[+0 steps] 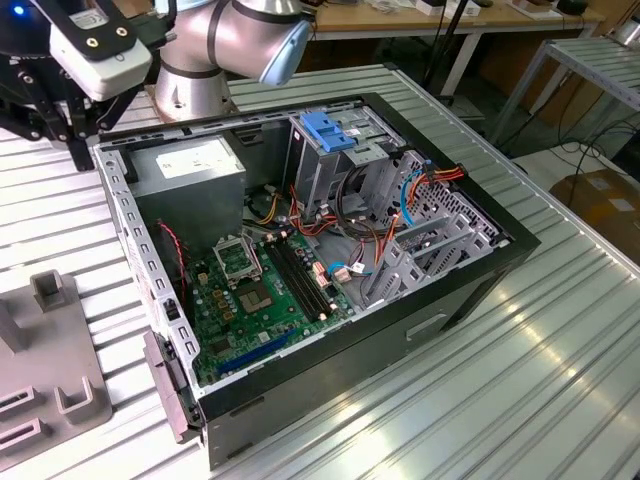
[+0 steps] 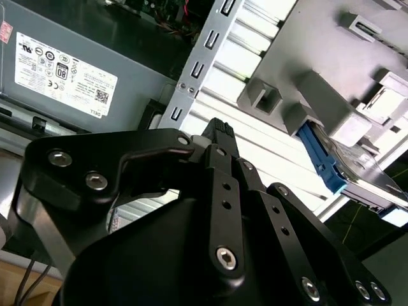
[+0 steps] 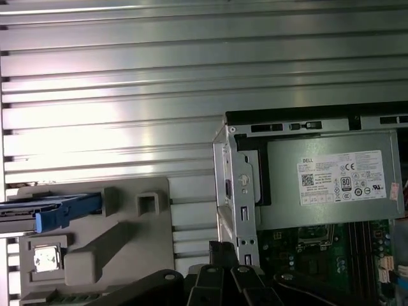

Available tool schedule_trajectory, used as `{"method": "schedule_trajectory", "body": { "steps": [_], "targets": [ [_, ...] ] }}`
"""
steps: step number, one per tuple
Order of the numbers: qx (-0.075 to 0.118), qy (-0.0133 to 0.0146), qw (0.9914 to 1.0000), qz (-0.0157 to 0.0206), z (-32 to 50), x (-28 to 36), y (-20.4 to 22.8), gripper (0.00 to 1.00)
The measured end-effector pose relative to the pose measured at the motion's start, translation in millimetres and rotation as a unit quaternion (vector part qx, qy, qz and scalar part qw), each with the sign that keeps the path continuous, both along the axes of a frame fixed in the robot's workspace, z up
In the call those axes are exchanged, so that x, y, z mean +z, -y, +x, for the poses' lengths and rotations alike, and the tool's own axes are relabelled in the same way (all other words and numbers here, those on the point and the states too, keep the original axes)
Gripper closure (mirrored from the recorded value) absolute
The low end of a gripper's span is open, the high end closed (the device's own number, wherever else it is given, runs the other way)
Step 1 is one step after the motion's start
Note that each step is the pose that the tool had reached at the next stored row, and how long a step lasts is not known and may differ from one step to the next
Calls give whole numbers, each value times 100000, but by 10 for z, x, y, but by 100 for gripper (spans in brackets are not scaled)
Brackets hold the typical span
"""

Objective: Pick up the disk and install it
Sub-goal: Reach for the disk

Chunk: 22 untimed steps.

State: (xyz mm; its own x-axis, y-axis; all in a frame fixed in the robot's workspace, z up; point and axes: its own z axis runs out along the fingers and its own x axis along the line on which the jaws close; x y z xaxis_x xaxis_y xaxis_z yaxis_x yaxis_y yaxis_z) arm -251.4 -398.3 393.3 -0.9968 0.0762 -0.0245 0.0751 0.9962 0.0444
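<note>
The disk (image 3: 57,210), a flat grey drive in a bright blue carrier, stands on edge in a slot of a grey fixture (image 3: 108,248) beside the open computer case. In the second wrist view the disk's (image 2: 326,164) blue end sticks out of the fixture (image 2: 319,95). My gripper (image 2: 217,131) hangs over the ribbed table near the case's corner, well apart from the disk. Its black fingers look shut with nothing between them. Both the gripper (image 3: 226,252) and the arm's head (image 1: 72,140) hover just beyond the power supply end of the case.
The open computer case (image 1: 480,270) lies on the ribbed metal table (image 1: 560,380). Inside are a power supply (image 1: 190,170), a green motherboard (image 1: 260,290), loose cables and a metal drive cage with a fixed blue bracket (image 1: 330,130). The grey fixture (image 1: 50,390) sits at the exterior view's left.
</note>
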Motion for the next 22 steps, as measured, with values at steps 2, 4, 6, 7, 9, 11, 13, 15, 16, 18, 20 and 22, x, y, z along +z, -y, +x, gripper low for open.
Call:
{"method": "schedule_trajectory", "body": {
  "steps": [2,4,6,7,9,11,13,15,16,18,20,22],
  "targets": [
    [5,-4,100000,-6,-63,1,-1,90],
    [-1,0,100000,1,-120,0,-2,90],
    [0,-4,100000,-3,-197,0,-2,90],
    [3,-1,100000,-1,-249,0,-3,90],
    [-1,-7,100000,-6,-334,1,-4,90],
    [-1,-3,100000,-5,-387,0,-5,90],
    [1,-3,100000,-4,-495,0,-7,90],
    [0,-3,100000,-3,-571,0,-8,90],
    [0,-4,100000,-4,-595,0,-8,90],
    [0,-2,100000,-2,-675,0,-10,90],
    [3,-7,100000,-5,-736,1,-11,90],
    [5,-4,100000,-5,-791,0,-12,90]
  ]
}}
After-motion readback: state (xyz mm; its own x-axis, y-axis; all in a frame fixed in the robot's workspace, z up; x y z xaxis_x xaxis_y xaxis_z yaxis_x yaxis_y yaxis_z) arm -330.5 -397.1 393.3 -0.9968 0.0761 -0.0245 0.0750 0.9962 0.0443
